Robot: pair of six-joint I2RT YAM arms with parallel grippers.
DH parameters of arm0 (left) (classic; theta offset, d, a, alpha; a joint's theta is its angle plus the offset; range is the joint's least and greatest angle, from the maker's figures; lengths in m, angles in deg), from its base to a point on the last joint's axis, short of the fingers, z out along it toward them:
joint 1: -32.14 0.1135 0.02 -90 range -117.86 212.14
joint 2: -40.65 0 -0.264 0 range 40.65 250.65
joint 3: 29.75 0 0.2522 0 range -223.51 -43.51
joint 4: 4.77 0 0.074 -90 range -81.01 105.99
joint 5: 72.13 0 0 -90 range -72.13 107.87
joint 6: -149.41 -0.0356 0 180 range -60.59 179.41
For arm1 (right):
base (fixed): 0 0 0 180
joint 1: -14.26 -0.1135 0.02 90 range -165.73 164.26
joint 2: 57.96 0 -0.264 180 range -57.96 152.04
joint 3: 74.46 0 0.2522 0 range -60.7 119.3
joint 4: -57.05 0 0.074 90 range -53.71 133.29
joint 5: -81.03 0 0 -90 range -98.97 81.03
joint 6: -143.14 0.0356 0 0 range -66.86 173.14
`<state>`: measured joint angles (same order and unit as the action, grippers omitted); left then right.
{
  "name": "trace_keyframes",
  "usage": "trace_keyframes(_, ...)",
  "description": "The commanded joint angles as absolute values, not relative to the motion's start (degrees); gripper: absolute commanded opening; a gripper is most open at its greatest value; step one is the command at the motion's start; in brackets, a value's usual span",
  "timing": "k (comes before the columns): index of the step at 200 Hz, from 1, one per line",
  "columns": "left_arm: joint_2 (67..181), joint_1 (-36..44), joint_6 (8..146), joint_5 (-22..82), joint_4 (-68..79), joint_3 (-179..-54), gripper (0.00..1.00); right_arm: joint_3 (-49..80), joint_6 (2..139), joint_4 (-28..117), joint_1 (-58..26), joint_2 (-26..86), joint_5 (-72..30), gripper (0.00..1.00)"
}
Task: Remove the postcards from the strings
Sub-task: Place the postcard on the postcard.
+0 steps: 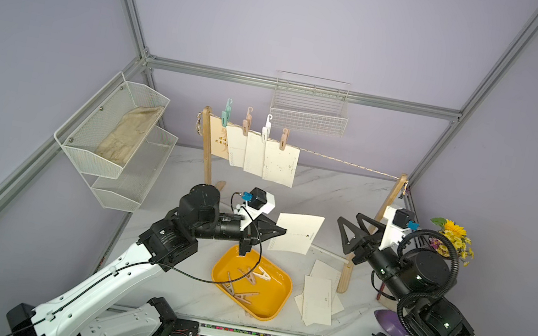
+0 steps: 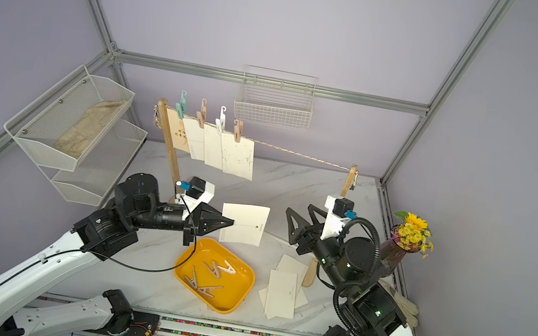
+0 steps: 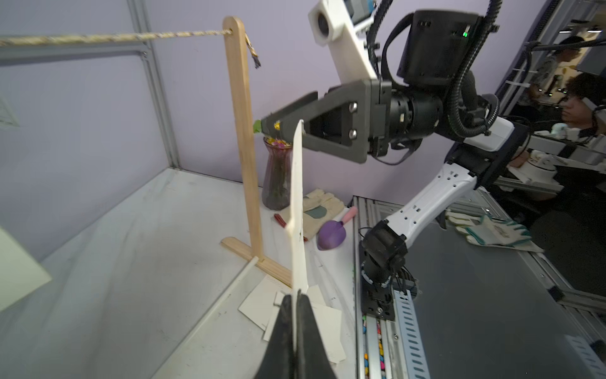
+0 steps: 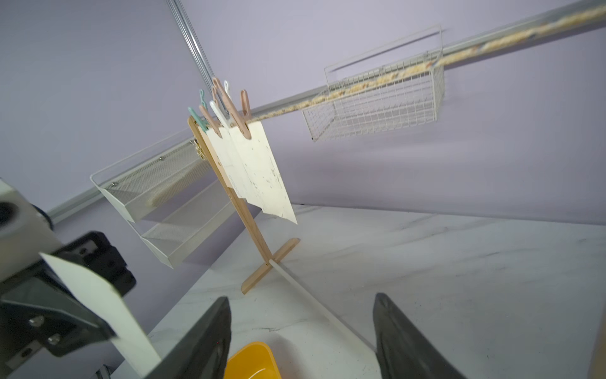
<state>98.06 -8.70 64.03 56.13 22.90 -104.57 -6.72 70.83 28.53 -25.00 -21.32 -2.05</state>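
So, left gripper (image 1: pixel 283 232) is clamped on a postcard (image 1: pixel 299 233) in mid-air, right gripper (image 1: pixel 348 217) hangs open and empty just right of it; four postcards (image 1: pixel 279 167) hang pinned at the string (image 1: pixel 343 161)'s far-left end.

white links (image 1: pixel 98 281), black joints (image 1: pixel 169 239), corrugated hose (image 3: pixel 457 98), triangular right pincer (image 1: pixel 348 215)

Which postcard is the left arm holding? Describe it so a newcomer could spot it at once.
Find the yellow tray on the marble table. Just beyond it the left gripper is shut on the edge of a cream postcard. It alone is held in the air; the others hang pegged on the string or lie piled on the table.
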Motion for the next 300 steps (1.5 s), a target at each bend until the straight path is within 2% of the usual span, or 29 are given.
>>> trace_keyframes(1, 102.00, -12.80, 73.98, 52.66, 17.13, -103.09, 0.00, -4.65, 68.99, 30.98, -25.12, -24.02, -3.60, 0.69)
trace_keyframes(33, 110.55, -17.86, 89.67, 48.52, 7.69, -99.69, 0.00, -3.35, 66.07, 33.79, -25.11, -25.13, -5.26, 0.69)
trace_keyframes(79, 121.12, -22.94, 105.28, 38.89, 10.74, -101.04, 0.00, -3.89, 65.09, 39.44, -25.12, -27.11, -3.65, 0.68)
trace_keyframes(104, 128.68, -24.50, 113.65, 37.68, 10.82, -101.60, 0.00, -4.71, 64.92, 41.69, -25.12, -28.59, -3.26, 0.68)
trace_keyframes(151, 138.87, -25.43, 119.57, 39.58, 12.83, -107.37, 0.00, -4.61, 63.72, 41.02, -25.13, -30.46, -3.00, 0.69)
trace_keyframes(200, 141.46, -25.33, 119.63, 38.58, 17.53, -110.78, 0.00, -6.13, 63.51, 40.73, -25.16, -32.36, -2.71, 0.69)
trace_keyframes(255, 139.52, -23.78, 117.78, 37.13, 21.12, -111.31, 0.11, -6.79, 63.35, 41.11, -25.11, -31.06, -4.20, 0.72)
trace_keyframes(291, 137.35, -22.52, 116.42, 37.79, 21.80, -110.10, 0.29, -6.03, 63.38, 39.82, -25.16, -28.73, -4.71, 0.73)
trace_keyframes(300, 136.35, -21.99, 115.66, 37.76, 21.86, -109.88, 0.31, -6.02, 63.71, 39.48, -25.11, -28.23, -4.55, 0.74)
